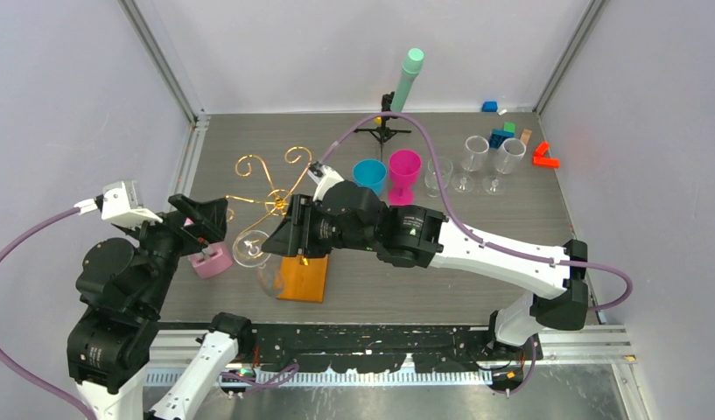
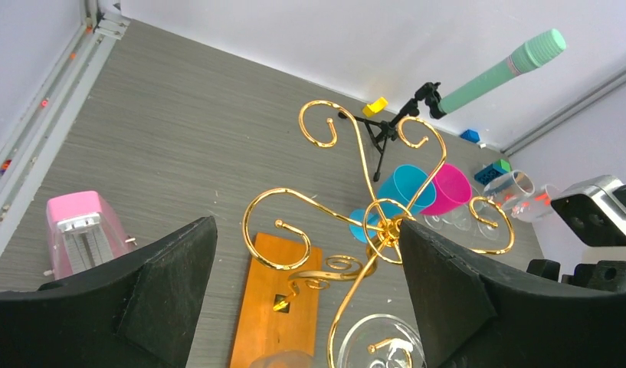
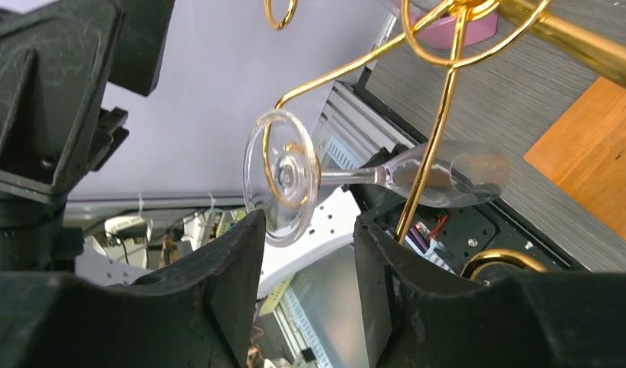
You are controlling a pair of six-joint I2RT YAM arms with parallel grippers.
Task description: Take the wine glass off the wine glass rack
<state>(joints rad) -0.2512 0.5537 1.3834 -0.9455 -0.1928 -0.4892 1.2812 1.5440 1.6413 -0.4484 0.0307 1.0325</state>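
1. The wine glass rack (image 1: 279, 206) is thin, glossy gold wire. Its curled spiral arms spread from a central stem, which rises from a flat, rectangular orange base (image 1: 303, 280) on the grey, wood-grained desk (image 1: 511, 219).
2. The clear wine glass (image 1: 253, 252) is on the rack, at its near-left side. Its round, flat foot sits in a gold curl, and the slim stem and smooth rounded bowl hang below, just beside the base's left edge.
3. The right tool (image 1: 279, 236) is matte black, with thick wedge-shaped fingers (image 3: 217, 291). Its jaws stand apart and clamp nothing. In the right wrist view the foot of the glass lies just past the fingertips, in line with the gap; I cannot tell whether it touches them.
4. The left tool (image 1: 209, 214) has its jaws spread wide and holds nothing. Its broad black fingers (image 2: 164, 291) have a dull, grainy surface. It sits to the left of the rack and faces it.
5. A pink plastic box (image 1: 212, 261) with rounded corners stands just beside the left tool.
6. Farther back stand a turquoise plastic cup (image 1: 369, 173), a magenta plastic goblet (image 1: 404, 171) and three clear stemmed glasses (image 1: 472, 162), all upright. A black tripod (image 1: 384, 131) holds a tilted mint-green cylinder (image 1: 408, 74).
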